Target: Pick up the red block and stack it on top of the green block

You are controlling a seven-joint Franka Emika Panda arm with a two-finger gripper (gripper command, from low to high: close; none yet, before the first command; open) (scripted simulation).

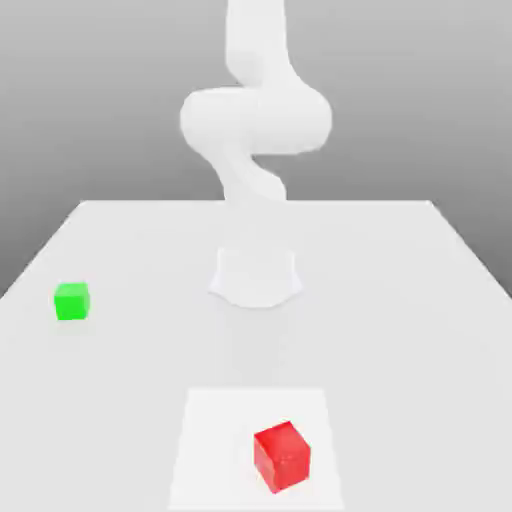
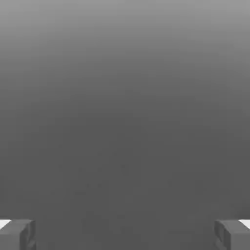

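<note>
The job has not really started yet. The red block (image 1: 281, 456) sits on the white table (image 1: 420, 300), close to the front edge in the exterior view, a little toward that view's right. It rests on a paler square patch (image 1: 215, 440) of the table. The green block (image 1: 71, 301) sits far away from it, over on the exterior view's left and farther back. Nothing is on top of the green block, and the two blocks are well apart. The white robot arm (image 1: 255, 120) stands up at the back of the table, behind its round base (image 1: 256, 280), and is not near either block. In the hand view, the gripper (image 2: 125, 234) has its two gray fingers (image 2: 19, 234) spread wide apart, with nothing between them, only plain gray behind. So the gripper is holding nothing. Everything is still left to do, I think: the arm has to go to the red block, come down over it, squeeze it, lift it, carry it across to the green block, and set it down on top.
</note>
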